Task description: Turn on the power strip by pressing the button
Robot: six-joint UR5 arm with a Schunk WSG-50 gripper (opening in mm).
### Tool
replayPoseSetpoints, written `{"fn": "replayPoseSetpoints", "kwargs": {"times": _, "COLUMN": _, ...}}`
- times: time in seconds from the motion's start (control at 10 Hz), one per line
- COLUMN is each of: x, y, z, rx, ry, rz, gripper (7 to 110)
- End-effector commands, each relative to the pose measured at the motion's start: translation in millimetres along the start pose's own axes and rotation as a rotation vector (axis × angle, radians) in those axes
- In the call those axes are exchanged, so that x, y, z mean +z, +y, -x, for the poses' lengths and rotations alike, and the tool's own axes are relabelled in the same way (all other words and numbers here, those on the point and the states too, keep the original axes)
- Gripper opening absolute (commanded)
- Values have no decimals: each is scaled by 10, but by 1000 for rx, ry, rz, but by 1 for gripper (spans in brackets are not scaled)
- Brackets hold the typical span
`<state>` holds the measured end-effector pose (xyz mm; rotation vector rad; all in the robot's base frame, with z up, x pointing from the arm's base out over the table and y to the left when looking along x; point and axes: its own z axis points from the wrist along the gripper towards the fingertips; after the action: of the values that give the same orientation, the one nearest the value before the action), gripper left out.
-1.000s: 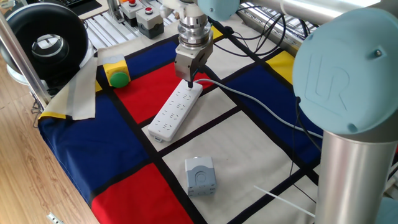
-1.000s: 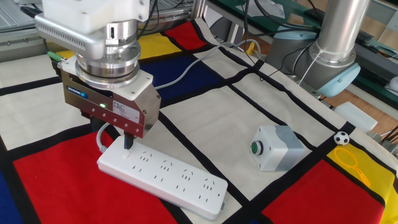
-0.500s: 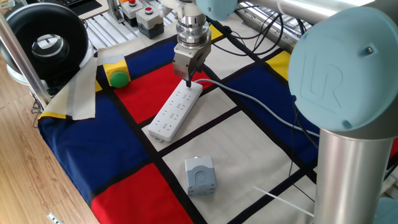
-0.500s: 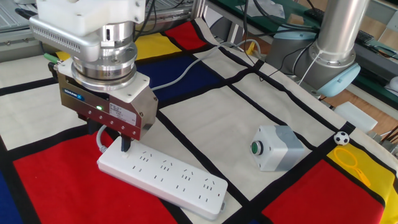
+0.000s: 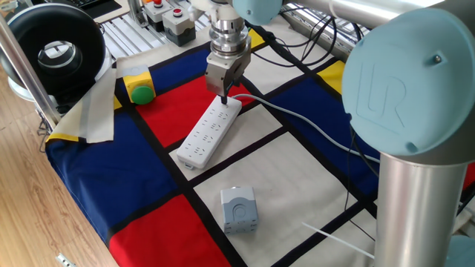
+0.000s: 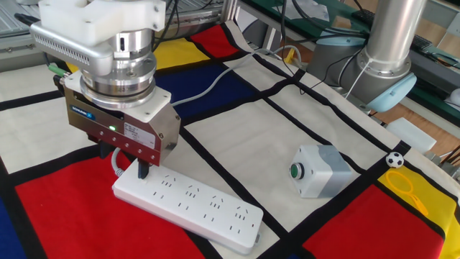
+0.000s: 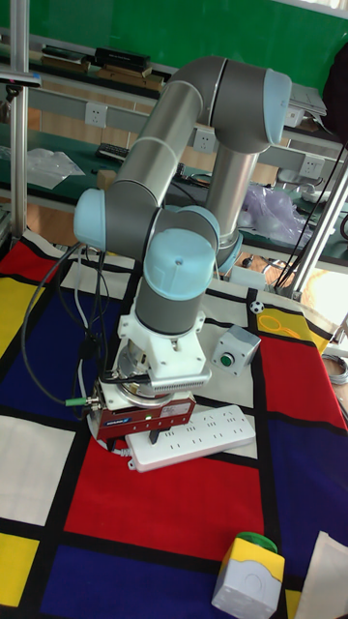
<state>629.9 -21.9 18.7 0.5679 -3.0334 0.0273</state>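
1. Since a second ago my claw [image 6: 144, 173] has slid a little sideways along the corded end of the strip [image 6: 190, 205]; in the other fixed view my housing sits further left than it did. The strip and the grey box [image 6: 320, 170] lie where they were.
2. My dark fingertips [image 5: 225, 98] stand at the strip's [image 5: 208, 132] corded end, right at its top face. Whether they touch it I cannot tell.
3. My claw is open: the fingertips read as two dark stubs with a wide gap between them.
4. The button is too small for me to make out under my fingers.
5. The strip lies flat on the checked cloth [image 5: 297, 178], mostly on a red square and reaching over a black line onto white.
6. In one fixed view its long axis runs diagonally, the corded end up and right under my claw, the free end down and left.
7. Its cord [image 5: 297, 119] leaves that end and trails right across the cloth.
8. In the tall fixed view the strip [image 7: 198, 437] lies nearly crosswise, my claw [image 7: 135, 426] over its left end.
9. The green button [image 5: 140, 92] sits well apart on the cloth.
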Motion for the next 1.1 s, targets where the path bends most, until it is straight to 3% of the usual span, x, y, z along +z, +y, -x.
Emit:
{"fn": "replayPoseSetpoints", "kwargs": {"times": 0.0, "x": -1, "y": 13, "z": 13, "rx": 6, "ry": -5, "rz": 8, "gripper": 66}}
{"fn": "replayPoseSetpoints", "kwargs": {"times": 1.0, "x": 19, "y": 45, "z": 8, "rx": 9, "ry": -1, "rz": 11, "gripper": 66}}
